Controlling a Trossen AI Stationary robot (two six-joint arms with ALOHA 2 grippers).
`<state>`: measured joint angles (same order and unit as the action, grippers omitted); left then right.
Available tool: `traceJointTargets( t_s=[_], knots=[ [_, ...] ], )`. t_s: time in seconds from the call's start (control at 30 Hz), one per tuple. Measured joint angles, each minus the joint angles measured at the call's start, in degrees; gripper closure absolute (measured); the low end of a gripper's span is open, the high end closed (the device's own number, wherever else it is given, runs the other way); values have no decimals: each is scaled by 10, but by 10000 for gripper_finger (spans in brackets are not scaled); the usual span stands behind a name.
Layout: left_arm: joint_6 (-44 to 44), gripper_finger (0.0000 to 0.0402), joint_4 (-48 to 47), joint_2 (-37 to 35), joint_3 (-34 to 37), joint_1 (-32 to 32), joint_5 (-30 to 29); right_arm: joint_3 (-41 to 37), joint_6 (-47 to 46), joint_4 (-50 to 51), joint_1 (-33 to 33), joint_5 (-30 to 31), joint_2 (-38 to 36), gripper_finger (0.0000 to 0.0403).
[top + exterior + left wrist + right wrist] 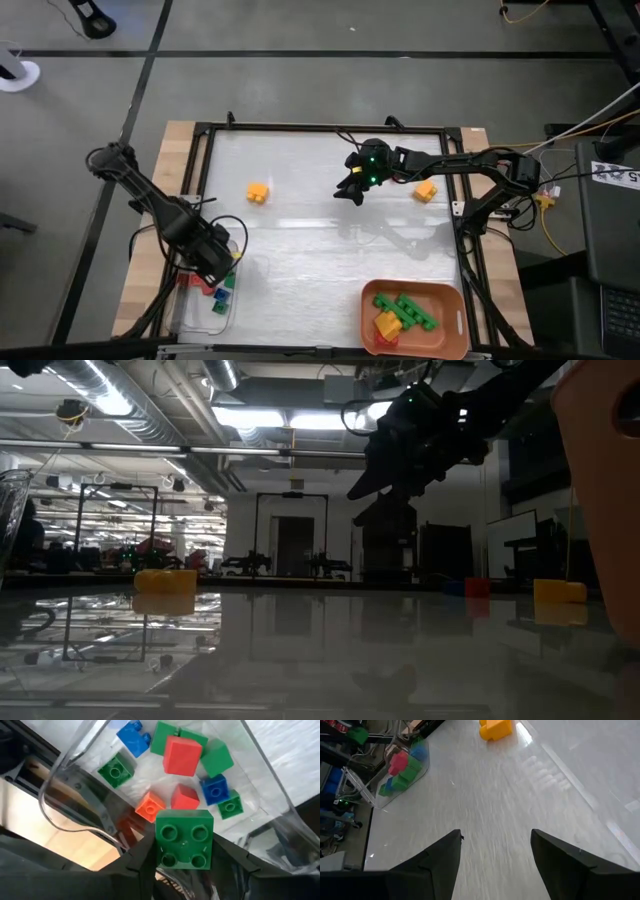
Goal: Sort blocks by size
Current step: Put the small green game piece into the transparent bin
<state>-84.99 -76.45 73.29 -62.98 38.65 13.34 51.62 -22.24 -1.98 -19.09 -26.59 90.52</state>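
Observation:
My left gripper (pixel 220 268) is shut on a green four-stud brick (pixel 184 840) over a clear tray (pixel 200 305) at the table's near left. The tray holds several small green, red, blue and orange blocks (pixel 182 755). My right gripper (pixel 352 188) is open and empty, raised above the middle of the table (pixel 400 455). One yellow block (pixel 259 192) rests on the table to its left and also shows in the right wrist view (pixel 495 729). Another yellow block (pixel 426 189) rests to its right. My left gripper pinches the green brick by two opposite side walls (pixel 159 845) between its two fingers (pixel 140 862). The fingers come from above, pointing down. The brick's studded top faces the wrist camera. The brick hangs clear above the blocks in the clear tray.
An orange tray (pixel 448 300) at the near right holds long green bricks (pixel 410 310) with a yellow and a red one. Its wall fills the low view's right side (pixel 600 480). A black frame (pixel 205 150) borders the white table top.

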Motion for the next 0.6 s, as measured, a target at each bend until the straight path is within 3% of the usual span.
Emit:
traceJointTargets(
  t_s=[0.4, 0.6],
  knots=[
    [46, 257, -13, 8, 0, -2, -63, 0, 0, 0, 0, 0, 0, 165],
    [58, 208, -15, 8, 0, -5, -67, 0, 0, 0, 0, 0, 0, 165]
  ],
)
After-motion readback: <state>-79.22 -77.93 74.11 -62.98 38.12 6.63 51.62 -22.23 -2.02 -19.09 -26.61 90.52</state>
